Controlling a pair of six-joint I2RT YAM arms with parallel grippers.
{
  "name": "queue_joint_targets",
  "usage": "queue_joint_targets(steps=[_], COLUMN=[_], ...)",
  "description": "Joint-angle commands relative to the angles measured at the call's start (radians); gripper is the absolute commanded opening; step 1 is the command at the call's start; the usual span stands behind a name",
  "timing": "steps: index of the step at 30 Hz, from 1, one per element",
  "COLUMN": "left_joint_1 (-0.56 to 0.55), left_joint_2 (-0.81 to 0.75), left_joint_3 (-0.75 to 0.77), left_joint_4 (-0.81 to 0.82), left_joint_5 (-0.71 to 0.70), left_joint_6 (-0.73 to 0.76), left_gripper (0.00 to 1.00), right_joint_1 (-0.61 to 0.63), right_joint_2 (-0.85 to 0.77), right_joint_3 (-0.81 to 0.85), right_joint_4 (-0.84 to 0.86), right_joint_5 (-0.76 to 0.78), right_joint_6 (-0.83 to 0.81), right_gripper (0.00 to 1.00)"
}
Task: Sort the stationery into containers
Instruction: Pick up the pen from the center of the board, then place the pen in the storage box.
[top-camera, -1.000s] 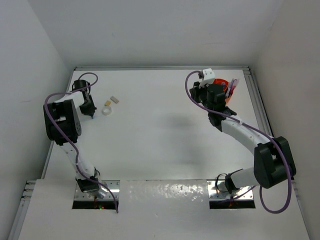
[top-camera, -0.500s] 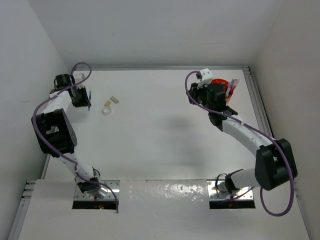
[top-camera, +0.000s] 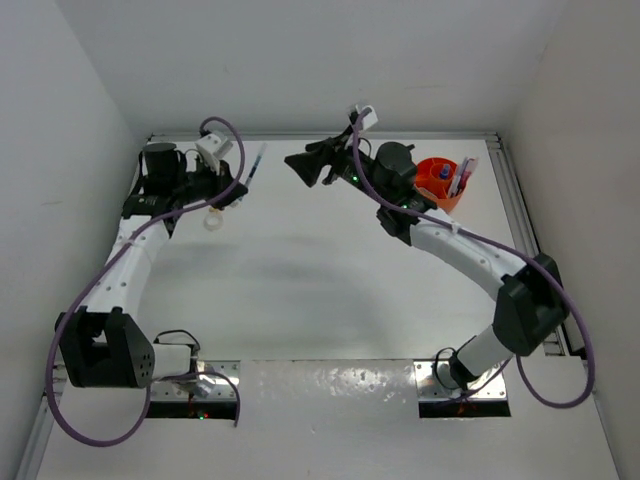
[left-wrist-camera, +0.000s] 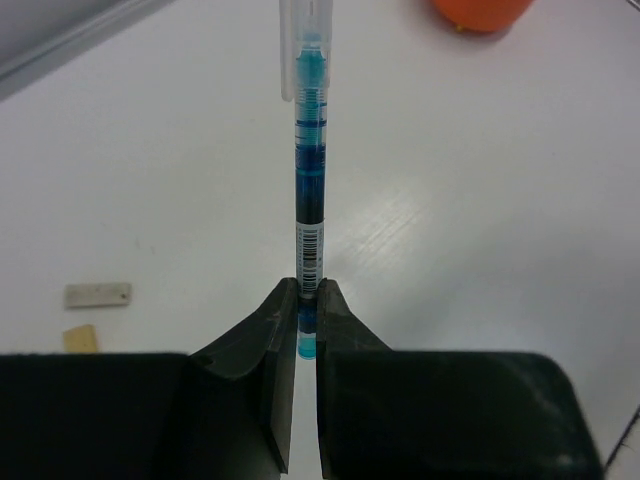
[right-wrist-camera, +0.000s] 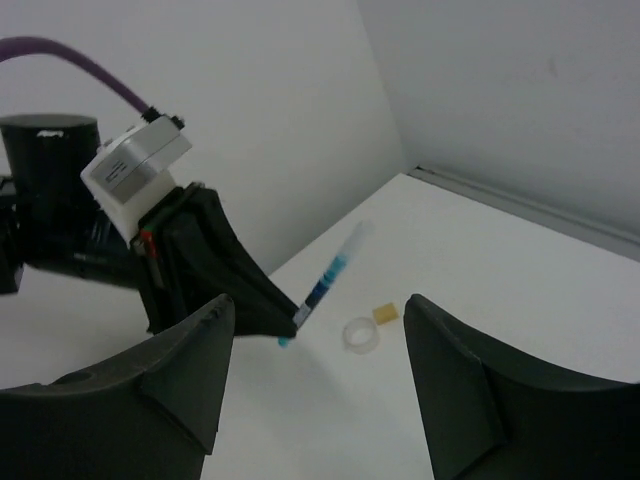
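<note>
Left jaws clamped, right jaws wide apart.

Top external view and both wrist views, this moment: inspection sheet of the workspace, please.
Surface: white table.
Job's things: blue-and-white pen in left end effector; orange tub far right, pens inside; beige block, small white ring, flat beige piece loose far left.
Clutter: nothing seen.
End effectors: left shut on the pen; right end effector open, facing it.
Cables: purple cable along each arm.
Surroundings: white walls on three sides.
</note>
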Motion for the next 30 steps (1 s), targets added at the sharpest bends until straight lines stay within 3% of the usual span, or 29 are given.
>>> queue_joint_targets(steps=[1,10,12,17,18,19,22,23,24,25,28,30], left_joint_1=[-0.053,-0.138,-0.150,-0.170,-0.170,-0.171,-0.175,-0.178,-0.178,-0.178,-0.178,-0.176], left_joint_2=[-0.062,-0.119,-0.122,-0.122,-0.122,-0.122,-0.122,-0.121,-0.119,-0.118,-0.131,-0.147], left_joint_3=[-0.029,-0.070,-0.084,-0.093,-0.095,-0.098,-0.104,-0.108,-0.110,-0.112,-0.136,-0.177], left_joint_4=[0.116,0.168,0.174,0.176,0.180,0.180,0.196,0.203,0.205,0.202,0.220,0.229], left_joint_5=[0.036,0.031,0.026,0.025,0.023,0.022,0.000,-0.033,-0.043,-0.059,-0.127,-0.185], left_joint_6=[-0.063,-0.123,-0.131,-0.142,-0.140,-0.140,-0.158,-0.171,-0.183,-0.186,-0.200,-0.215], left_gripper=[0.00,0.00,0.00,0.00,0.00,0.00,0.01,0.18,0.46,0.99,1.00,1.00], right_joint_1=[0.041,0.095,0.098,0.101,0.101,0.102,0.096,0.095,0.075,0.063,-0.031,-0.097], right_joint_2=[0.080,0.169,0.191,0.215,0.214,0.211,0.197,0.177,0.163,0.150,0.055,-0.036], right_joint_3=[0.049,0.113,0.121,0.145,0.144,0.142,0.121,0.109,0.095,0.066,0.000,-0.036], right_joint_4=[0.137,0.091,0.110,0.097,0.093,0.082,0.074,0.074,0.076,0.070,-0.019,-0.167], right_joint_5=[-0.015,0.041,0.040,0.048,0.054,0.069,0.095,0.103,0.112,0.130,0.179,0.314], right_joint_6=[0.177,0.211,0.229,0.256,0.254,0.250,0.221,0.213,0.204,0.185,0.078,-0.047], right_gripper=[0.67,0.59,0.53,0.17,0.05,0.00,0.00,0.00,0.00,0.00,0.00,0.00])
